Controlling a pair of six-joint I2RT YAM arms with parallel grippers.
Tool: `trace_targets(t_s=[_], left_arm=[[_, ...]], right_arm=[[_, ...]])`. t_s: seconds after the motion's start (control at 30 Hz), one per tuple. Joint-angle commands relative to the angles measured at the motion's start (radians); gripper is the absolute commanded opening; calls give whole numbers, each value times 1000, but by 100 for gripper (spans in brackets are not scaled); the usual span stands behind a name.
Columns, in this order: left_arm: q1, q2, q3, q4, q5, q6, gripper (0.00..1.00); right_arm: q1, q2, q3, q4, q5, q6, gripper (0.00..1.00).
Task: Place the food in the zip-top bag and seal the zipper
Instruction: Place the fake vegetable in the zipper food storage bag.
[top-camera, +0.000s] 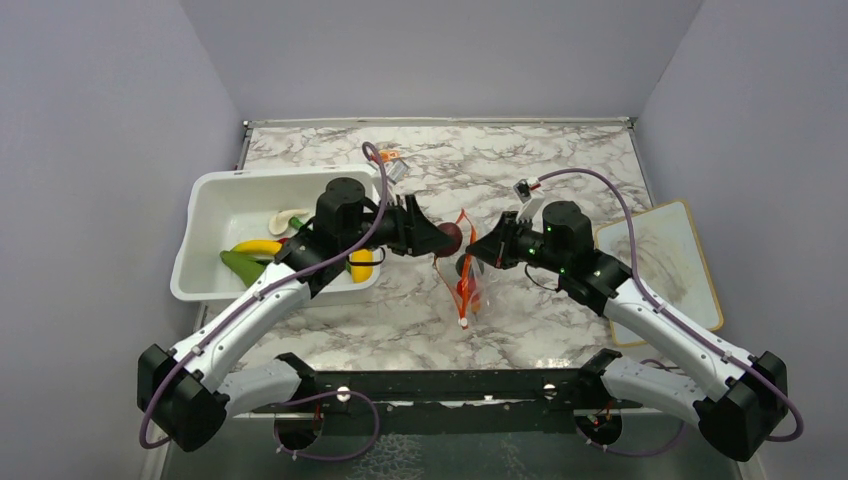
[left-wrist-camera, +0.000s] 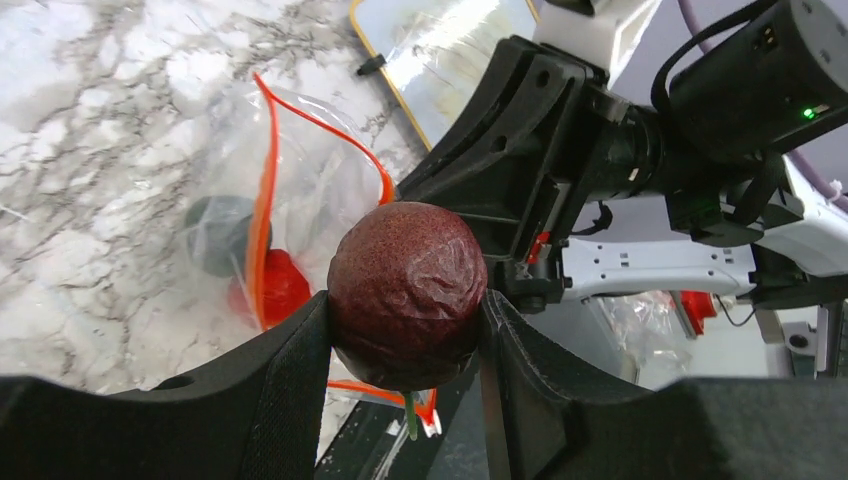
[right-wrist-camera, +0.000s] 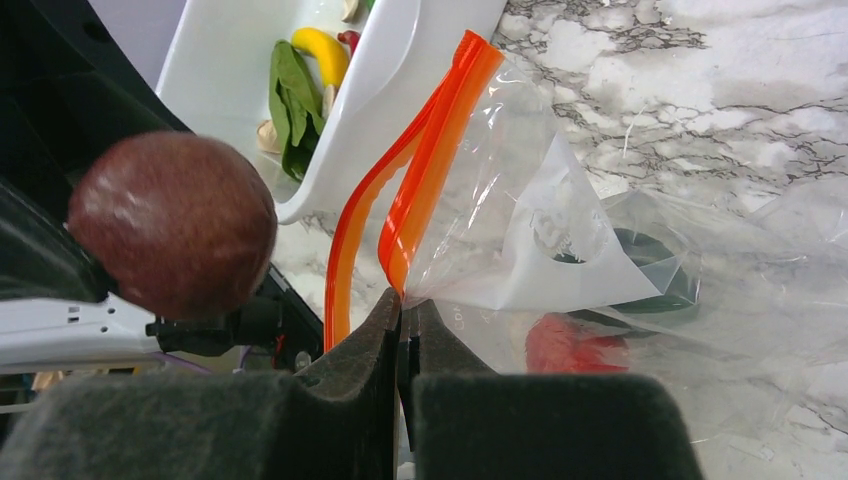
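At the left, the white rectangular plastic tub (top-camera: 205, 220) holds more toy food, a yellow plastic banana (top-camera: 257, 246) among it. The left gripper (top-camera: 437, 240) stands about half open, its two black fingers clamped on a round dark-red wrinkled toy fruit (left-wrist-camera: 408, 290), which hangs just beside the mouth of the small clear floppy zip-top bag (top-camera: 470, 285). A red piece (right-wrist-camera: 575, 345) and a dark round piece (left-wrist-camera: 220, 235) already lie inside the bag. The right gripper (right-wrist-camera: 405, 315) is fully closed, pinching the bag's edge partway along the thin orange-red zipper strip (right-wrist-camera: 430, 150) and holding that lip up.

To do this well, I judge the fruit should go over the gap between the two orange strips and be let go only once it is below them. The mouth looks narrow for it, so the right arm should draw its lip wider.

No brand, label or writing is readable.
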Motion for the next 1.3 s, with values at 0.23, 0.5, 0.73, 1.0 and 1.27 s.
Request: trace_targets(t_s=[0.23,0.5,0.73,1.0,1.27], left_arm=[[-87,99,-38,34,-82,14,33],[-92,129,-29,-27,-152,49,43],[-94,125,-6,-33,-146,60,67],[-94,105,7,-39,-141,68,79],[-94,74,66,-131,-233,138,78]], right_arm=[[1,-35,-5,18,-16,16,1],[0,-28,2,22,-30,16,1],[0,-35,-8,24,-24,13,1],[1,-34,-23,35,-27,16,1],[1,-42,-30,34,-16,19,1]])
